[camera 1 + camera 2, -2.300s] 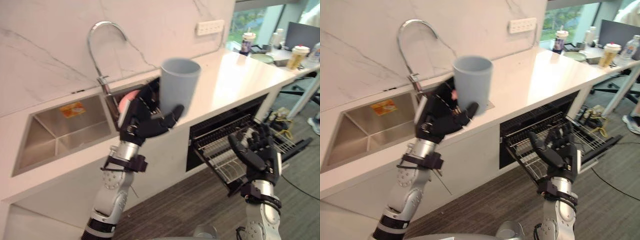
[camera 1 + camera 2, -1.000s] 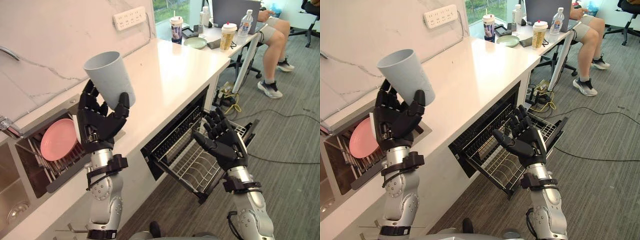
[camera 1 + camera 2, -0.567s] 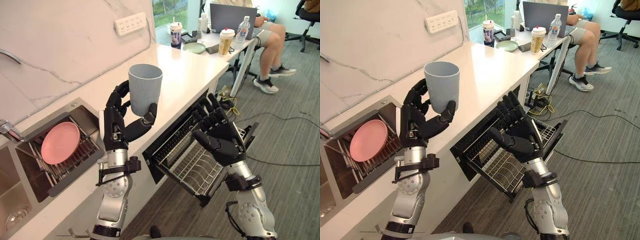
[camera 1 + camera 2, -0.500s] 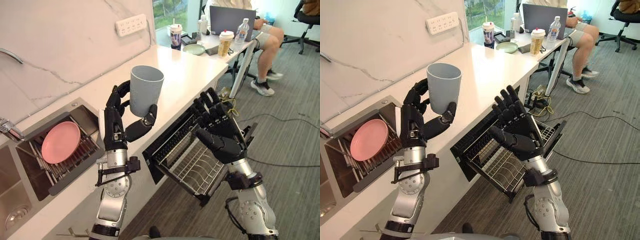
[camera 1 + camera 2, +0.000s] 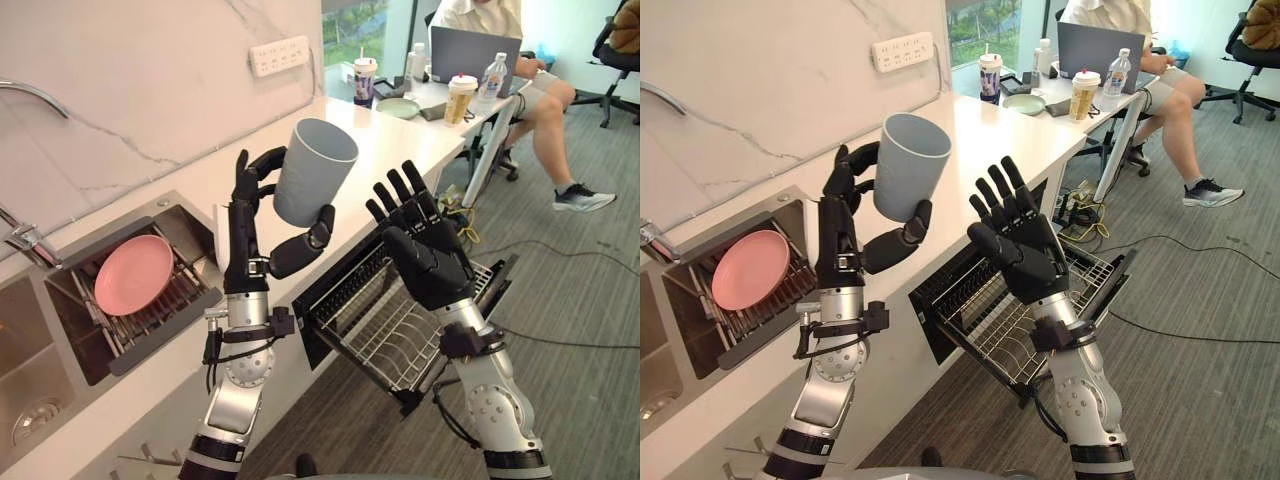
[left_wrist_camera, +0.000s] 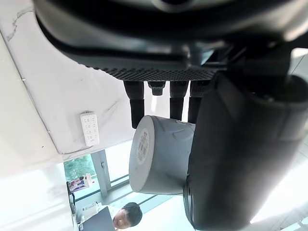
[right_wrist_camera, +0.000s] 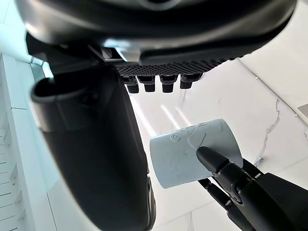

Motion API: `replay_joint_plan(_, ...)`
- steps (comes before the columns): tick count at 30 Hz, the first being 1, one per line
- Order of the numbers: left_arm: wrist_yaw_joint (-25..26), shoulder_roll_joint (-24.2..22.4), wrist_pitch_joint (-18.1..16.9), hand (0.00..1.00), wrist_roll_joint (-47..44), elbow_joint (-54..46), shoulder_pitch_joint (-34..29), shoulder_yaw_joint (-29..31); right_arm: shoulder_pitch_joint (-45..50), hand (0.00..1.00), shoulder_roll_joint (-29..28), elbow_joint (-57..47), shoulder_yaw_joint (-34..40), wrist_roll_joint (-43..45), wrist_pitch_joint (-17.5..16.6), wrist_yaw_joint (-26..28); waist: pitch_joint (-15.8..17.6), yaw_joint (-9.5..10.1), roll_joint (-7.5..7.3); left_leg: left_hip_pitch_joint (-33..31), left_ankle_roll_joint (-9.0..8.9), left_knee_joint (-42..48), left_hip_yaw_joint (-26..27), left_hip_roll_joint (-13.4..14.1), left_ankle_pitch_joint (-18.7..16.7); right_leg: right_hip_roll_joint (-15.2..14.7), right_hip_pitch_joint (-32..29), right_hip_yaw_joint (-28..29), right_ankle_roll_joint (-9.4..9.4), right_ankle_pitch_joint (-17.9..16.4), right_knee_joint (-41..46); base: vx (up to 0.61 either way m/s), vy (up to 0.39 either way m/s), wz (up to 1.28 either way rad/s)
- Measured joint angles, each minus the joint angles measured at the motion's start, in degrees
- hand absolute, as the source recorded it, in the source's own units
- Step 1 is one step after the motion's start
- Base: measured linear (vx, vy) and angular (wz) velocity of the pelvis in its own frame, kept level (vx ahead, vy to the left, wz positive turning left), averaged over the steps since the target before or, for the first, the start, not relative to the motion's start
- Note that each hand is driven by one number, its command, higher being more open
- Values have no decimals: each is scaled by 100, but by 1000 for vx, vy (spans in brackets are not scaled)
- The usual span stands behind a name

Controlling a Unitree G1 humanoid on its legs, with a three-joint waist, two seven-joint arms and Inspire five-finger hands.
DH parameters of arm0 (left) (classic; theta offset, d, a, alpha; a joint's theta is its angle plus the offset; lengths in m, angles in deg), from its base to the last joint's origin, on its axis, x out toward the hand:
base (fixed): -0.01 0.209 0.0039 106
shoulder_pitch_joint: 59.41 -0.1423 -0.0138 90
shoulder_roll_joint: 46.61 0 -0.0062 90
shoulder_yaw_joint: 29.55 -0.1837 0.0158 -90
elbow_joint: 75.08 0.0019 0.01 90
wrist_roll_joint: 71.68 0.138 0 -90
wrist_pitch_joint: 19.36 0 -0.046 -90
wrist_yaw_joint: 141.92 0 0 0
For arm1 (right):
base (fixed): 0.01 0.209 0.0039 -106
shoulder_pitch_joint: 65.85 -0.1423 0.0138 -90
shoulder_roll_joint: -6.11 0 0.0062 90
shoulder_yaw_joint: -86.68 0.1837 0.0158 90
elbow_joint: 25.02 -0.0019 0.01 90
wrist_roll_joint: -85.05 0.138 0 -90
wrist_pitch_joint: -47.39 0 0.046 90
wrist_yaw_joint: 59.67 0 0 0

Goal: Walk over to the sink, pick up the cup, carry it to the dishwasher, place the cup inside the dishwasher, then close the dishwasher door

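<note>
I hold the cup (image 5: 312,172) up high by the worktop (image 5: 395,140), my left robot hand (image 5: 252,225) wrapped round it so it won't drop, while my right robot hand (image 5: 425,250) is spread wide and empty, ready for the open dishwasher (image 5: 372,335).

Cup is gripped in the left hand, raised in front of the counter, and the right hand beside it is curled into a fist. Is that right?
Not quite. The right hand is open, with its fingers spread straight, as the left eye view shows. The rest stands: the left hand grips the cup, raised in front of the counter.
</note>
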Motion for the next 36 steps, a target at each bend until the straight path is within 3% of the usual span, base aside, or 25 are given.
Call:
replay_joint_plan(4,-3,9,8,0,1,2,34,-131,-172,100,8,62,-124,-4,96,-306,-1,38,-3,-3,16,-3,-10,-16,29,-15,0,-12,-2,28,-1,0,0,0)
replay_joint_plan(20,-243,84,195,0,-219,62,112,-643,-988,100,28,627,-611,-349,198,-636,-62,151,-113,-75,26,-33,-167,-13,203,-17,37,-196,-48,157,-133,-26,8,5)
replay_joint_plan(21,-245,86,220,0,-245,62,120,-676,-988,0,32,627,-621,-408,199,-667,-64,167,-116,-75,25,-33,-167,-13,205,-17,42,-197,-48,164,-145,0,0,0)
replay_joint_plan(35,-228,81,328,0,-465,210,230,-829,-1458,0,166,882,-759,-1391,117,-1293,-89,257,-162,-111,22,-14,-229,-15,272,-2,101,-262,-54,283,-310,1,-2,2)
replay_joint_plan(36,-229,83,355,100,-468,211,239,-831,-1458,0,166,882,-776,-1390,108,-1332,-95,257,-172,-111,21,-14,-238,-13,277,1,104,-271,-54,283,-310,-6,-10,4)
